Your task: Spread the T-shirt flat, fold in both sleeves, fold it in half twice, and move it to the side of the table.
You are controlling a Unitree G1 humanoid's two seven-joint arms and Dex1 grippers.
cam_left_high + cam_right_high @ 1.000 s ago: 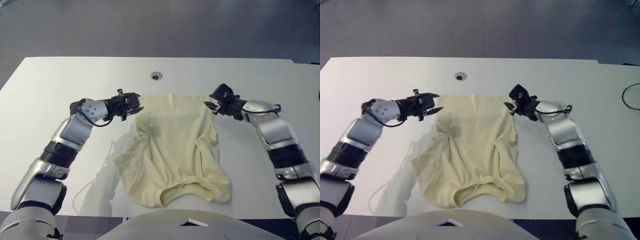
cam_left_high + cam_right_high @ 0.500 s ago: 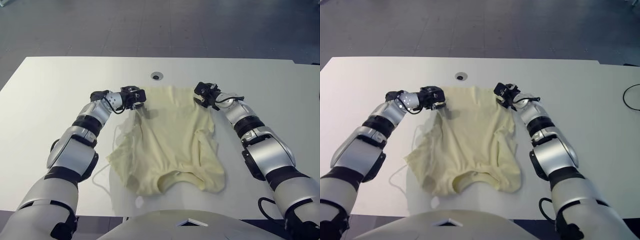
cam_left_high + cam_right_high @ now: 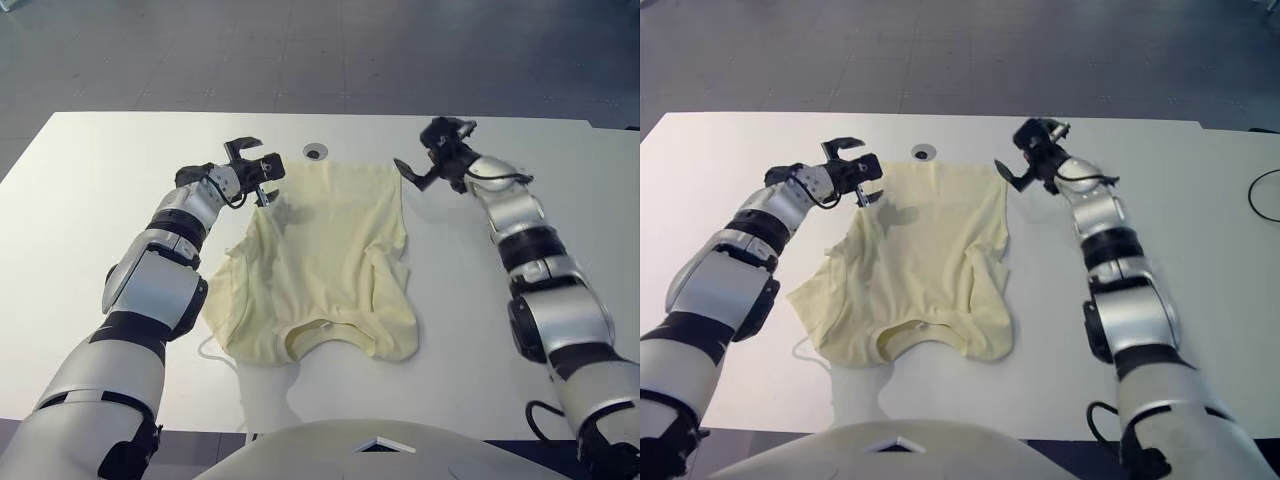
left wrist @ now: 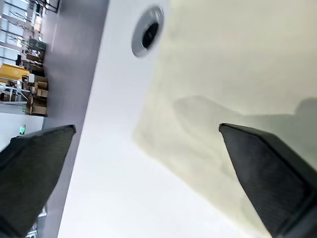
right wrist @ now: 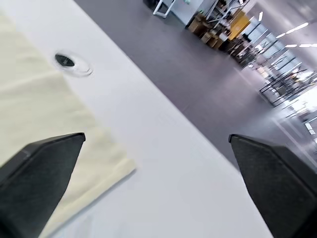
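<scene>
A pale yellow T-shirt (image 3: 320, 250) lies on the white table (image 3: 90, 190), hem toward the far edge and collar (image 3: 322, 333) toward me. The hem is stretched straight; the sides are bunched and the left sleeve sticks outward. My left gripper (image 3: 255, 166) hovers open just above the hem's left corner, which shows between its fingers in the left wrist view (image 4: 147, 128). At the hem's right corner, my right gripper (image 3: 432, 148) is raised and open; in the right wrist view (image 5: 157, 136) that corner (image 5: 99, 163) lies below it. Neither gripper holds cloth.
A round cable hole (image 3: 314, 152) sits just beyond the hem, and appears as well in the left wrist view (image 4: 148, 32). A black cable (image 3: 1265, 195) loops at the table's right edge. Bare tabletop stretches on both sides of the shirt.
Both grippers came in onto the hem corners, drew the shirt toward the far edge, then let go. They now stand open and lifted off the cloth.
</scene>
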